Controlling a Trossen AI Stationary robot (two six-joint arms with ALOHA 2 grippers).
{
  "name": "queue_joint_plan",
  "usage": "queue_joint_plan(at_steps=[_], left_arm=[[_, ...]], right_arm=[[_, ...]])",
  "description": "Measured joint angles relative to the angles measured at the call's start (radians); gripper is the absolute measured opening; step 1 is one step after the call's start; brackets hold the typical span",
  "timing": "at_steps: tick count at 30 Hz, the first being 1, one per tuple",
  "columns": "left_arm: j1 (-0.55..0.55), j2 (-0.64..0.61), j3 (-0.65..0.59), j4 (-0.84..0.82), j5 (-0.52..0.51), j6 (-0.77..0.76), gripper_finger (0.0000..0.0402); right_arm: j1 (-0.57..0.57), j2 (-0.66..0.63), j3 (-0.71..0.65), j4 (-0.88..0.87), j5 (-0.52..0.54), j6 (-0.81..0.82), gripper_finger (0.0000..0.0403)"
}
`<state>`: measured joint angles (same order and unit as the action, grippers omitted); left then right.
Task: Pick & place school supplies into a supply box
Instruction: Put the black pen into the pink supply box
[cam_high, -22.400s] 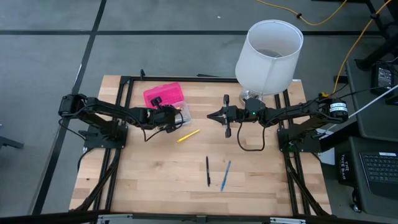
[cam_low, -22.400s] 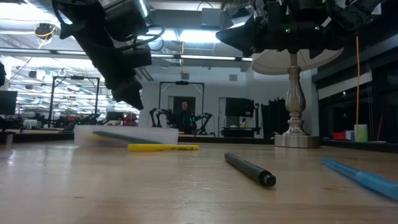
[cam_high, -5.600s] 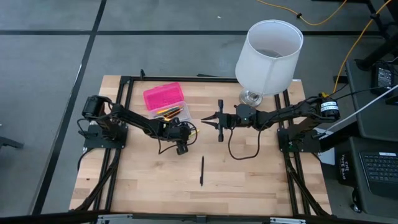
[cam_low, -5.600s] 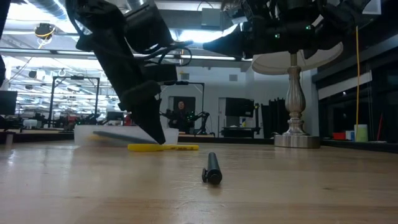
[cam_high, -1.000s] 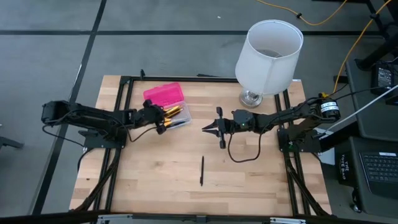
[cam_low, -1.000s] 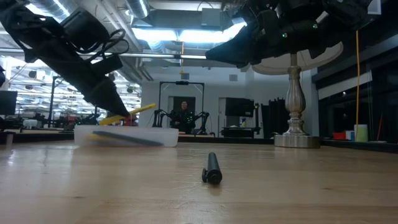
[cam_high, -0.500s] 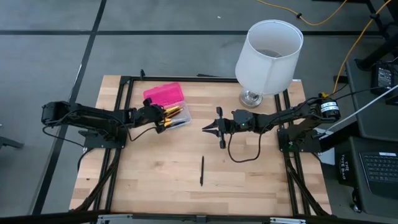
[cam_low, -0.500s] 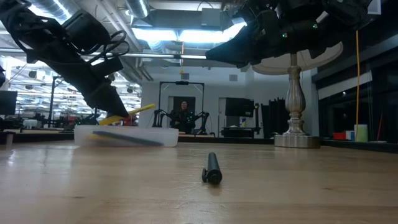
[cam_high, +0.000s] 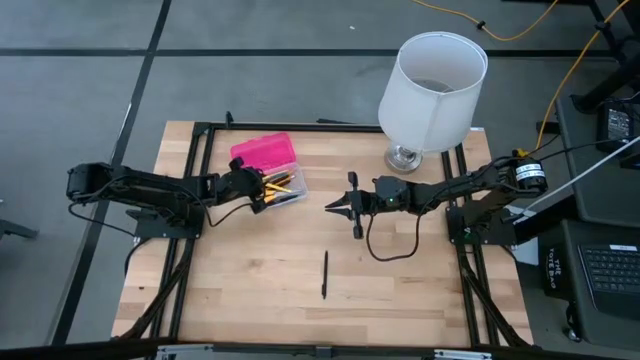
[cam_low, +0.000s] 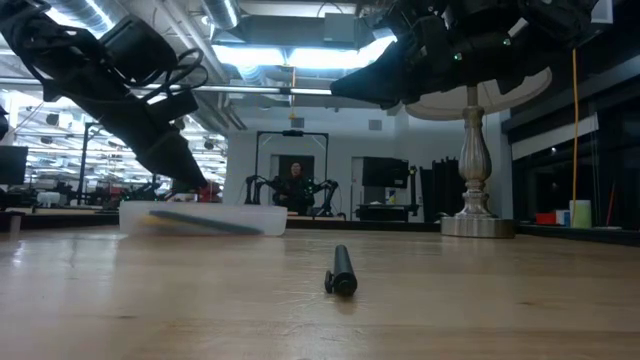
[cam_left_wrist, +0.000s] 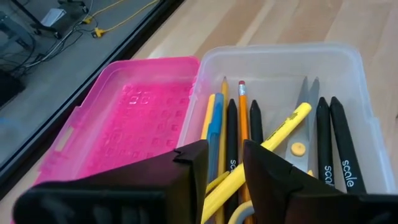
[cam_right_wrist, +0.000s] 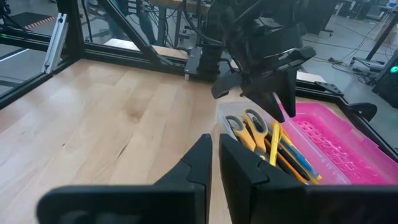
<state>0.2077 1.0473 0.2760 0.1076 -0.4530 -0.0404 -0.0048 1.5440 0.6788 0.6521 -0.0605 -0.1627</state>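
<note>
Two dark arms reach in over a pale, planked wooden table, its grain running in long strips. Largest upon it is a white drum lampshade on a turned metal base, standing at the far right corner. Next comes the supply box, a rounded rectangular case with a hot-pink dimpled lid thrown flat open and a clear, glossy plastic base just beside it, at the far left of the table. The left gripper hovers right over the base, fingers parted a little and nothing between them; a yellow highlighter lies loose below, slanted across the others. Those others (black pens, an orange pencil, a blue one) lie side by side along the base's length, with the scissors among them, blades parallel to the pens. The right gripper waits near the table's middle, fingers nearly together and empty. One slim black pen lies alone nearer the front edge, well apart from the box, its long axis running front to back.
</note>
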Motion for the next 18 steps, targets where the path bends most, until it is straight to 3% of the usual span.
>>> queue_joint_plan(at_steps=[18], left_arm=[[-0.082,-0.154,0.000,0.008,0.002,0.028,0.0088]], right_arm=[[0.000,0.001,0.000,-0.023,0.000,-0.002,0.0036]])
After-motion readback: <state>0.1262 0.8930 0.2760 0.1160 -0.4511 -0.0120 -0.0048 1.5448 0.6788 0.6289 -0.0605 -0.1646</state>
